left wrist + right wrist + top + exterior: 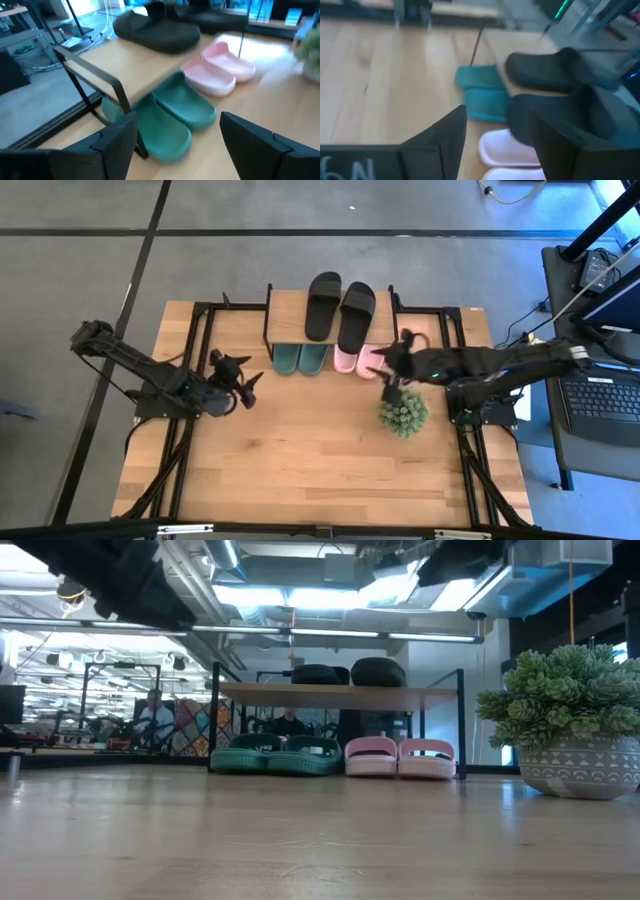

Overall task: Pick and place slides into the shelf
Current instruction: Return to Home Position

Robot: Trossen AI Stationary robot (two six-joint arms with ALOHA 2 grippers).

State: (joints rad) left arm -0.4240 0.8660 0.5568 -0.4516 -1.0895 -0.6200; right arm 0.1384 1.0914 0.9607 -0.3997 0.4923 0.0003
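Observation:
The shelf (290, 315) stands at the table's far middle. The black slides (340, 308) lie on its plank top. Under the plank, the green slides (300, 358) and the pink slides (352, 360) rest on the table, heels toward the near edge. My left gripper (253, 380) hovers open just left of the green pair (175, 117), touching nothing. My right gripper (385, 363) hovers open at the shelf's right front corner, beside the pink pair (505, 150), also touching nothing. The low view shows the shelf (340, 692) with all three pairs and both grippers' fingers.
A round spiky plant in a pot (403, 413) stands on the table just near of my right gripper and shows large at the right of the low view (575, 720). The near half of the table (300, 460) is bare wood. Black frame rails run along both table sides.

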